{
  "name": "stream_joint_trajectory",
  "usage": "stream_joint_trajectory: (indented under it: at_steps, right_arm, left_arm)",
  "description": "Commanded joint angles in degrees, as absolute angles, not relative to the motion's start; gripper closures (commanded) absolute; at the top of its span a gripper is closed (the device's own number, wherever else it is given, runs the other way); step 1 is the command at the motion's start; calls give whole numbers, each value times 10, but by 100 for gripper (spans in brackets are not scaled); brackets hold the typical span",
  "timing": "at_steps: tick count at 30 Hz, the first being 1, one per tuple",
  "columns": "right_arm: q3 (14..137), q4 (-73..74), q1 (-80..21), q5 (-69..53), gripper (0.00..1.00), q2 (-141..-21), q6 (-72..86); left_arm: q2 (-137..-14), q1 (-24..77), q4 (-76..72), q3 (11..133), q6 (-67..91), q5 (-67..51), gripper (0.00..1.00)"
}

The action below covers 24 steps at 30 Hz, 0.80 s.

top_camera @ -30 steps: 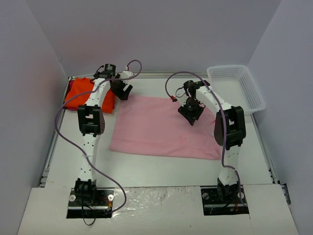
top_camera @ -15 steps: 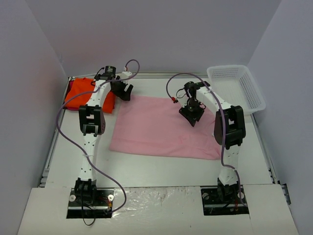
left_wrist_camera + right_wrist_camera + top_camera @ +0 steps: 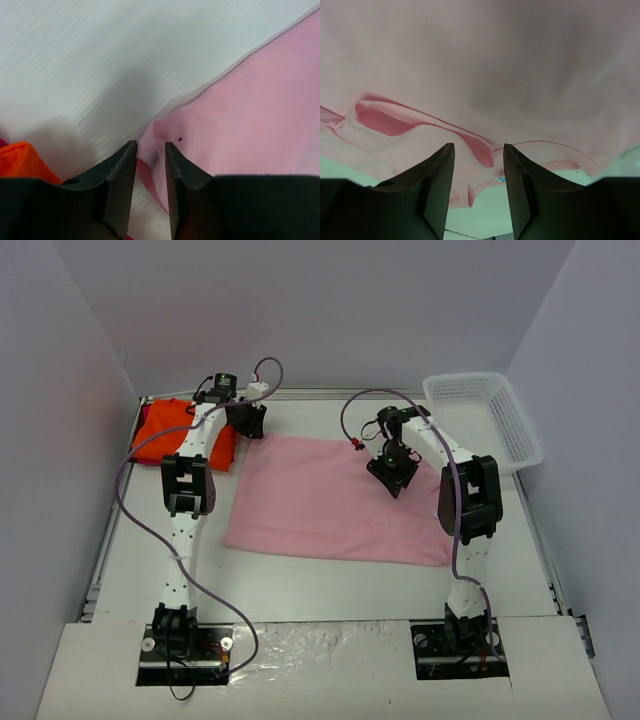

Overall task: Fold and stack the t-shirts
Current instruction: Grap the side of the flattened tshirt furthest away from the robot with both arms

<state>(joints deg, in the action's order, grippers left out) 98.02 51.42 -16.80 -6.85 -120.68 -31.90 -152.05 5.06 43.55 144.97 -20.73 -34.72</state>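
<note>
The light pink t-shirt (image 3: 330,505) lies spread flat in the middle of the table. The orange t-shirt (image 3: 170,435) sits folded at the far left. My left gripper (image 3: 250,425) is down at the pink shirt's far left corner. In the left wrist view its jaws (image 3: 150,150) stand a narrow gap apart, with the hem corner (image 3: 150,145) between them and a strip of table still showing. My right gripper (image 3: 397,478) hangs over the pink shirt's right part. There it (image 3: 479,152) is open above the neckline folds (image 3: 420,125), holding nothing.
A white mesh basket (image 3: 510,425) stands at the far right corner. The orange shirt's edge (image 3: 22,160) lies close to the left finger. Grey walls close in the table on three sides. Both arms' cables loop above the far edge.
The left gripper's jaws have narrowed sharply around the pink shirt's far left corner. The right gripper has barely moved.
</note>
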Motion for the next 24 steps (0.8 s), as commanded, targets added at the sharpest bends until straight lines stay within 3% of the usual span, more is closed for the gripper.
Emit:
stream_joint_trajectory:
  at_steps: [1,5,9,17,24]
  right_arm:
    - [976,539,-163,-64,60,-1206,-319]
    - [983,538,-157,-65,61,-1207,-318]
    - [1021,533,-141,-69,61,-1205,-307]
    - [1159,490,-98,-40,59,-1237,-258]
    - [1294,467,-84,-10,58,-1343,-248]
  left_arm:
    - [-1514,46,434,1467,-206,-353,73]
    - [-1513,47,435,1455,-219,-338,74]
    - [-1504,51,431,1440,-224,-314,97]
    - [-1427,57,360,1352,-193,-238,98]
    - [-1373,60,345,1279,-202,-199,98]
